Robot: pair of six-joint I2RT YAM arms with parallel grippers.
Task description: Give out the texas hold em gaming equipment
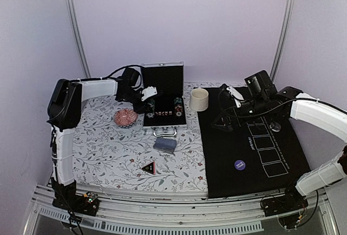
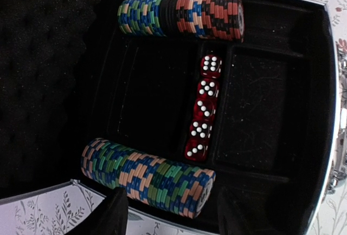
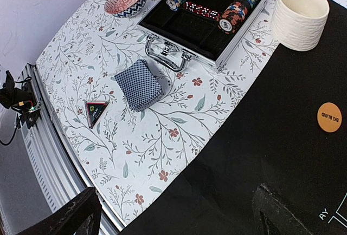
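An open metal case [image 1: 162, 117] holds two rows of striped poker chips [image 2: 146, 176] [image 2: 181, 14] and a line of red dice [image 2: 205, 115]. My left gripper [image 2: 173, 216] [image 1: 149, 105] hangs over the case, open, its fingers straddling the right end of the nearer chip row; I see no firm contact. A grey-blue deck of cards [image 3: 140, 83] [image 1: 165, 145] and the black triangle marker [image 3: 96, 110] [image 1: 148, 167] lie on the floral cloth. An orange disc [image 3: 329, 117] and a dark blue disc [image 1: 240, 164] rest on the black mat [image 1: 255, 181]. My right gripper [image 3: 181, 216] [image 1: 225, 118] is wide open and empty above the mat's left edge.
A cream cup [image 1: 199, 99] [image 3: 300, 15] stands right of the case at the mat's far corner. A pink ribbed dish [image 1: 126, 117] [image 3: 120, 3] sits left of the case. The case lid [image 1: 162, 78] stands upright behind it. White card outlines mark the mat's right side.
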